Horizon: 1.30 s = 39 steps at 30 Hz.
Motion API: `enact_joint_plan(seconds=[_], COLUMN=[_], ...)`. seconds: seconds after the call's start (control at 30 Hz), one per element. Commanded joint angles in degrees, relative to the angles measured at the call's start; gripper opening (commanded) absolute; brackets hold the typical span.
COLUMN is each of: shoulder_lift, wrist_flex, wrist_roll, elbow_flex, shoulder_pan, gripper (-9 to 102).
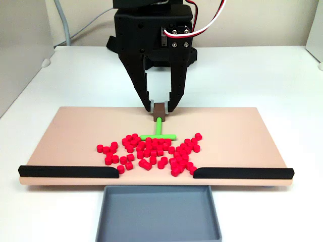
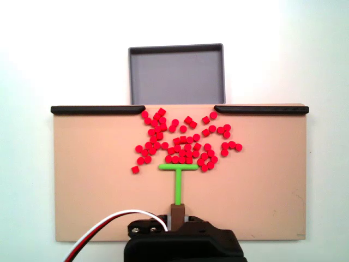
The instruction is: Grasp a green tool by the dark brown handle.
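Note:
The green tool (image 1: 158,133) lies flat on the tan board (image 1: 70,131), its crossbar against the pile of small red cylinders (image 1: 151,151). Its stem runs back to the dark brown handle (image 1: 160,110). My black gripper (image 1: 161,107) comes down from behind with one finger on each side of that handle, pressed against it, shut on it. In the fixed view from behind the arm, the green tool (image 2: 178,177) points away from me. There the dark brown handle (image 2: 177,210) sits between the tips of my gripper (image 2: 178,217), at the board's near edge.
Two long black bars (image 1: 68,171) (image 1: 243,173) line the board's front edge with a gap between them. A grey tray (image 1: 158,214) stands below that gap. Red cylinders (image 2: 185,142) spread across the board's middle. Red and white wires (image 1: 202,25) loop from the arm.

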Motion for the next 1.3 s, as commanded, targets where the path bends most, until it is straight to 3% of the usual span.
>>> enact_joint_plan(seconds=[0.0,0.33,0.83,1.27], shoulder_lift=[0.4,3.3,2.8,0.3], wrist_flex=[-0.2,1.2,15.2,15.5], wrist_roll=[-0.4,0.6,2.0,1.8], elbow_flex=[-0.4,-2.0,-16.7,-19.2], shoulder_pan=[-0.7,-0.7,-0.8,-1.1], gripper=[0,0,0,0])
